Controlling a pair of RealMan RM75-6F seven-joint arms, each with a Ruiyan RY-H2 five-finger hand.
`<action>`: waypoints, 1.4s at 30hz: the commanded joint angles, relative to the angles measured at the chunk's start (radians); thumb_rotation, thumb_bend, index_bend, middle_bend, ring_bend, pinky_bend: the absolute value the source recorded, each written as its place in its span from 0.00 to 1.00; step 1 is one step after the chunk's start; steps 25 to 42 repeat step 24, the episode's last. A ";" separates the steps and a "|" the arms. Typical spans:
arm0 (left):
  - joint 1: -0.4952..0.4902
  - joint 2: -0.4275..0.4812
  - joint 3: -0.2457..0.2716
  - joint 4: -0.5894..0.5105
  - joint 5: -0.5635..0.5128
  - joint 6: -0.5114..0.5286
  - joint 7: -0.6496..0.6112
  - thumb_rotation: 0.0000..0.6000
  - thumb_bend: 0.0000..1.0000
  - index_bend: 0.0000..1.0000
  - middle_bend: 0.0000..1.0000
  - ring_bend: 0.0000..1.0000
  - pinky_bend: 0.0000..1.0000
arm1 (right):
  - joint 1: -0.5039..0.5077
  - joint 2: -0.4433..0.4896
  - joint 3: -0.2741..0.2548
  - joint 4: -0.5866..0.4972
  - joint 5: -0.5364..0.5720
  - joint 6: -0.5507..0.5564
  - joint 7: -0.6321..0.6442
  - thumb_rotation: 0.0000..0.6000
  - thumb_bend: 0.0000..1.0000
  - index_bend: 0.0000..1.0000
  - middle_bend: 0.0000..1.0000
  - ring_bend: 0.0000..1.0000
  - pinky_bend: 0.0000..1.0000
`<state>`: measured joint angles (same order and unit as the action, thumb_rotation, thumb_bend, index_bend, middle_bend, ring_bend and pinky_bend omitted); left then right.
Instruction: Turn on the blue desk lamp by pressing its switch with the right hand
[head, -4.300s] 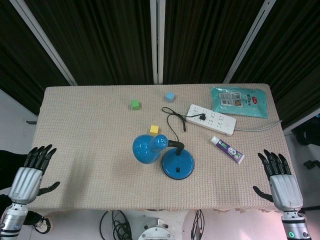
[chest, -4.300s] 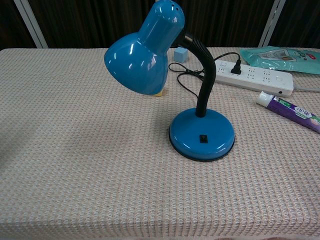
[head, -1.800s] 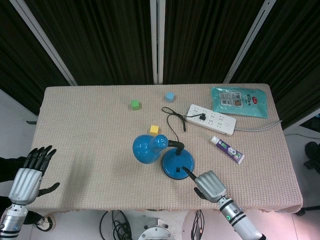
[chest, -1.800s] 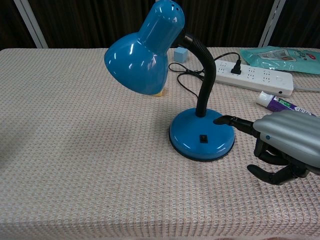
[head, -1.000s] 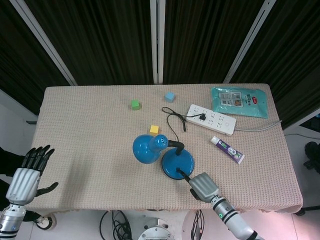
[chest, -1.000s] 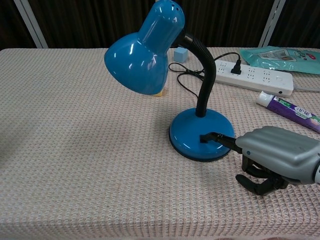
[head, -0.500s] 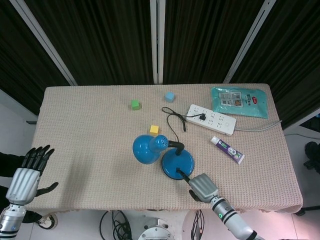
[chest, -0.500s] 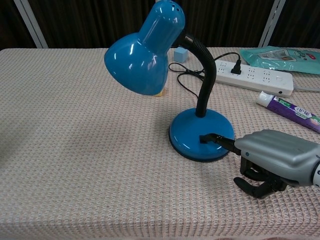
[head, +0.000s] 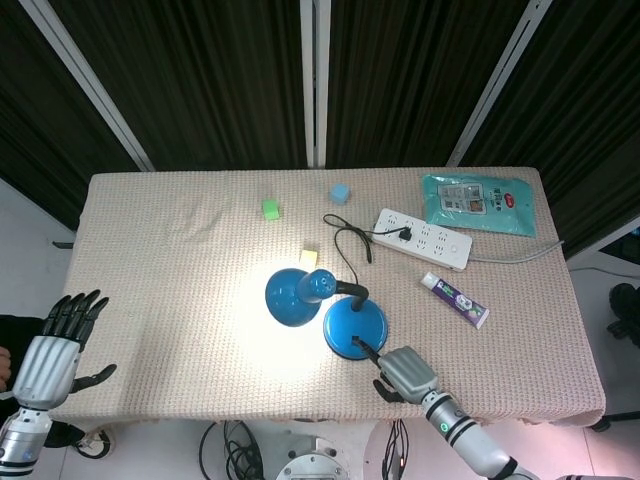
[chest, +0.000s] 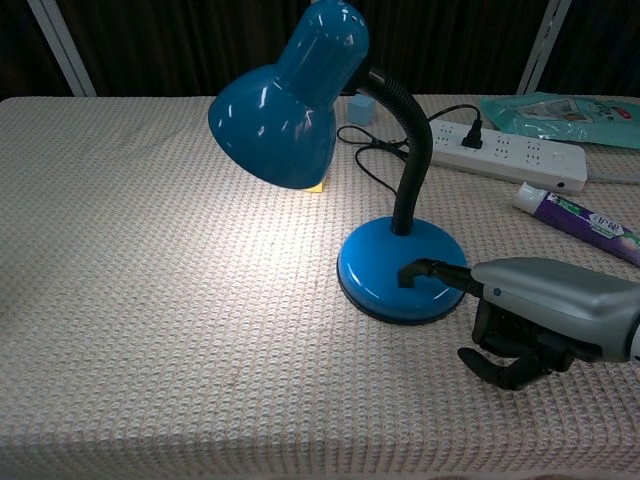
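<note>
One black fingertip (chest: 420, 270) of the silver right hand (chest: 545, 310) stretched out and resting on the small black switch on the round base of the glossy blue desk lamp (chest: 300, 100); remaining fingers curled under the palm, gripping nothing. Switch itself covered by that fingertip, so contact judged rather than seen, probably pressed home. Warm pool of light on the woven beige counter (chest: 120, 300) beneath the shade: lamp lit, task apparently done. Base lying directly ahead of the extended finger, toward the counter's middle, the finger's long axis pointing straight at the base centre; any coming move likely a plain withdrawal back along that same line. Right hand far nearer the lamp than the silver left hand (head: 50, 350), parked at the counter's near left edge, fingers spread, empty.

Chest view giving the fingertip on the base and the curled fingers below. Head view alone giving the left hand, the whole glow around the shade, and a green cube (head: 270, 209); both views giving the lamp cord running to the white power strip (head: 424, 238)
</note>
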<state>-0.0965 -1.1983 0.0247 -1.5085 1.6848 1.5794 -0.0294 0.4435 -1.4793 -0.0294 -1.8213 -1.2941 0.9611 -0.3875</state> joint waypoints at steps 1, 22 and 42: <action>0.000 0.000 0.000 0.000 0.000 0.000 0.000 1.00 0.03 0.02 0.01 0.00 0.00 | -0.044 0.009 -0.007 0.004 -0.143 0.147 0.001 1.00 0.47 0.00 0.93 0.86 0.92; -0.003 -0.003 0.000 -0.009 0.003 -0.004 0.017 1.00 0.01 0.02 0.01 0.00 0.00 | -0.363 0.216 -0.009 0.064 -0.185 0.637 -0.039 1.00 0.07 0.00 0.00 0.00 0.00; -0.004 -0.003 -0.001 -0.009 0.000 -0.007 0.019 1.00 0.01 0.02 0.01 0.00 0.00 | -0.364 0.227 -0.009 0.064 -0.180 0.621 -0.020 1.00 0.07 0.00 0.00 0.00 0.00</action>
